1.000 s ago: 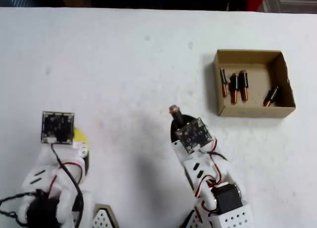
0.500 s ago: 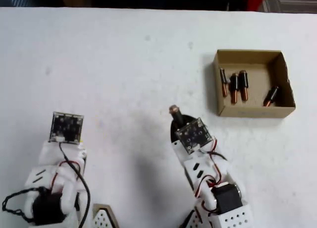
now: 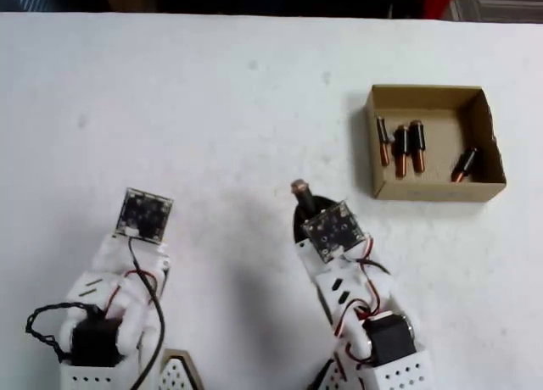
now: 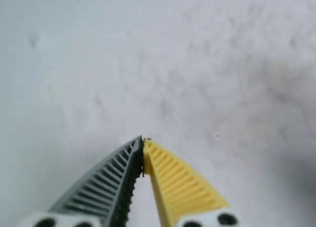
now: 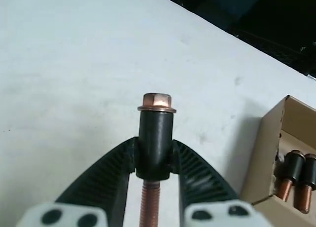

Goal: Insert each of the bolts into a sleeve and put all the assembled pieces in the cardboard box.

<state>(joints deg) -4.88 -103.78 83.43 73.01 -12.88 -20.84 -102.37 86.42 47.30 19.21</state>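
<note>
My right gripper (image 5: 154, 160) is shut on a black sleeve (image 5: 155, 140) with a copper bolt (image 5: 157, 102) through it, held over the white table. From above, this assembled piece (image 3: 300, 197) pokes out ahead of the right arm's wrist, left of the cardboard box (image 3: 435, 94). Several assembled pieces (image 3: 401, 146) lie inside the box (image 5: 276, 138). My left gripper (image 4: 143, 140), one finger grey and one yellow, is shut with nothing in it, above bare table. The left arm's wrist (image 3: 144, 216) sits at the front left.
The white table (image 3: 212, 102) stretches wide behind both arms. A patterned corner of something (image 3: 176, 369) shows at the front edge between the arms. Dark room objects lie past the table's far edge.
The left arm has swung to the right, toward the table's middle, and its yellow finger is now hidden under the wrist. The right arm and its held piece have stayed put.
</note>
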